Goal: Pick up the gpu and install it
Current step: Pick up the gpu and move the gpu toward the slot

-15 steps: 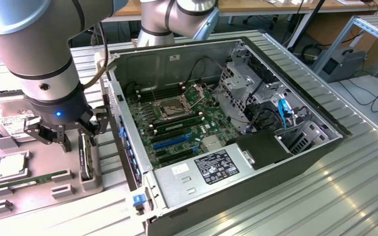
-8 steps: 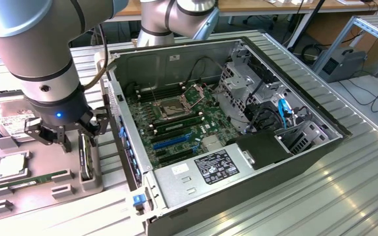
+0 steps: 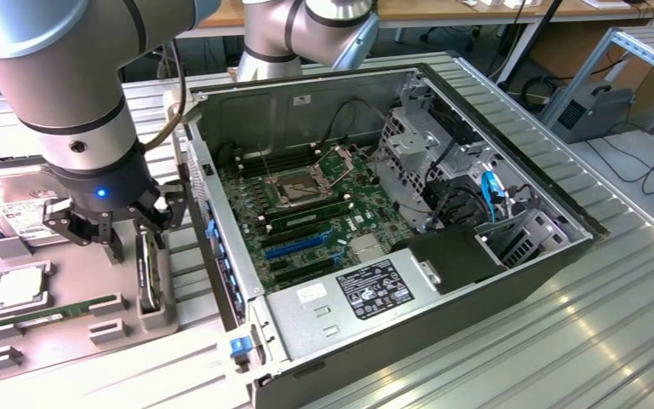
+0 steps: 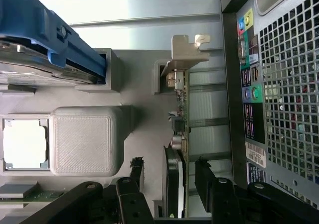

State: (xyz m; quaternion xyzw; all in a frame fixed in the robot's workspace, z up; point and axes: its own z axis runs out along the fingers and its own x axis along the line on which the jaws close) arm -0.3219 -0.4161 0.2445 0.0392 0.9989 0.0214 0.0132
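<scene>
Down at the claw, the gripper [image 4: 169, 167] hangs over the grey parts holder [image 4: 134, 84] with its fingers [image 4: 137, 171] spread wide. One sits on each side of the gpu [image 4: 174, 184], and there's daylight between pads and card, so nothing is pinched. The gpu stands on its edge in a slot of the holder, dark face to one side, green board edge to the other, and its silvery bracket [image 4: 187, 52] is at the end away from the claw.

Moving outward on the same holder, a square processor [image 4: 25, 144] lies flat in its pocket, a narrow green memory stick [image 4: 20, 194] sits beside it, and the hard drive [image 4: 30, 69] with a blue rail [image 4: 50, 30] rests in its own bay.

Further out, on the exterior view's right of the holder, the computer case [image 3: 509, 290] lies open on the metal table [image 3: 599, 341]. Its motherboard [image 3: 304, 204] is exposed, blue expansion slot [image 3: 293, 244] showing, well apart from the card.
</scene>
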